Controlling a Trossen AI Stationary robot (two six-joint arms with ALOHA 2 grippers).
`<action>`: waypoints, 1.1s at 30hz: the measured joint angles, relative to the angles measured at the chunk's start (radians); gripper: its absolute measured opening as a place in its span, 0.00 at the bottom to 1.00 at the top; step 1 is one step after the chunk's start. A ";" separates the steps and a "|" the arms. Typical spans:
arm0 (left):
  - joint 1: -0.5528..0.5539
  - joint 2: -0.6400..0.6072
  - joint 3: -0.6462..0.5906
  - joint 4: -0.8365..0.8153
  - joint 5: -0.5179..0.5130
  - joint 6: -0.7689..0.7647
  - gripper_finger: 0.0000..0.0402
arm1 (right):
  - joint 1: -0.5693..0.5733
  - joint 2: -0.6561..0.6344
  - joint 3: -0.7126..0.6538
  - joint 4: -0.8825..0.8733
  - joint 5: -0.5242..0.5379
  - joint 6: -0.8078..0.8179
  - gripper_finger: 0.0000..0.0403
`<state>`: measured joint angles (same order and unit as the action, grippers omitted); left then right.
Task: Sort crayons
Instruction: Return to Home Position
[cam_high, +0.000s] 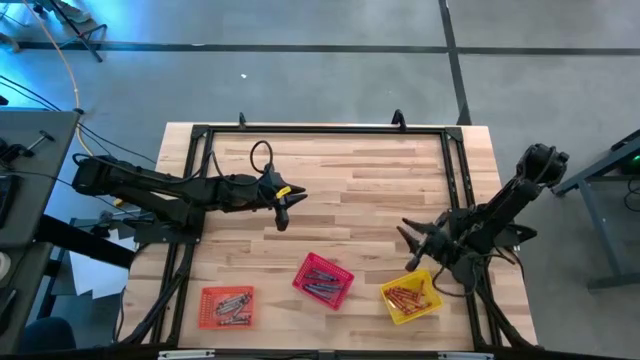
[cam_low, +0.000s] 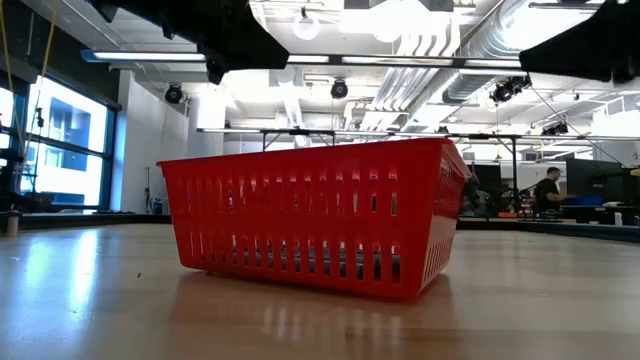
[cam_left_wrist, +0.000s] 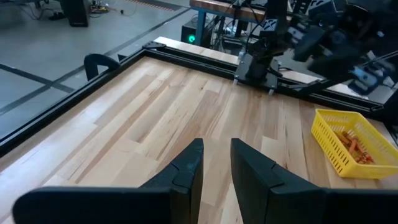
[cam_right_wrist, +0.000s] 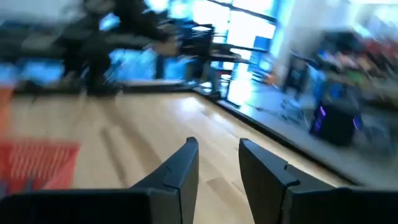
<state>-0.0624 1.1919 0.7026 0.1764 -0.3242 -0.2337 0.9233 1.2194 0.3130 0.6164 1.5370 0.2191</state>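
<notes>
High view: three bins sit in a row along the table (cam_high: 330, 160) edge at the picture's bottom. The orange basket (cam_high: 207, 297) near the left corner holds grey crayons (cam_high: 230, 308), the red basket (cam_high: 343, 289) mid-edge holds purple crayons (cam_high: 320, 283), and the yellow basket (cam_high: 396, 312) toward the right corner holds orange crayons (cam_high: 408, 296). One colour per bin, no strays spotted, so sorting looks done. The left gripper (cam_high: 283, 213) is parked mid-table with its arm stretched flat from the left edge. The right gripper (cam_high: 408, 250) hovers just beside the yellow basket with its arm folded; not yet home, I'd guess.

Low view: only the red basket and stubs through its mesh.

Left wrist view: fingers (cam_left_wrist: 189, 171) show a narrow gap, holding nothing.

Right wrist view: fingers (cam_right_wrist: 180, 168) are slightly apart, empty.
</notes>
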 joint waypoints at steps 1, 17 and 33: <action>0.000 0.000 0.000 0.000 0.000 0.000 0.17 | 0.001 0.000 0.000 0.000 -0.037 -0.072 0.27; 0.000 0.000 0.000 0.000 0.000 -0.044 0.17 | 0.001 0.000 0.000 -0.008 -0.597 -0.194 0.27; -0.013 0.000 0.000 -0.004 0.002 -0.088 0.17 | -0.079 -0.397 -0.257 -0.062 -0.907 -0.193 0.27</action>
<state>-0.0751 1.1915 0.7021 0.1724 -0.3218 -0.3216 0.8441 0.8223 0.0561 0.5547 0.6296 0.0257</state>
